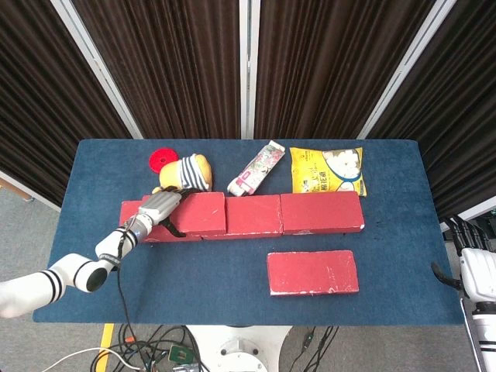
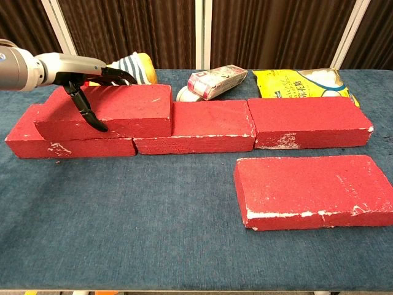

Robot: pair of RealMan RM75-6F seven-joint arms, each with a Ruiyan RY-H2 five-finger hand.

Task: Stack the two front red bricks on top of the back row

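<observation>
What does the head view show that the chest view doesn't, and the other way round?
Only the head view shows the red disc behind the stuffed toy, the right robot hand beside the table's right edge and the floor cables. Only the chest view shows the brick fronts: the stacked brick sits on the back row's left brick, offset to the right, with one finger of the left robot hand down its front face. Both show the left robot hand open at that brick, the loose front brick, the pink packet and the yellow bag.
</observation>
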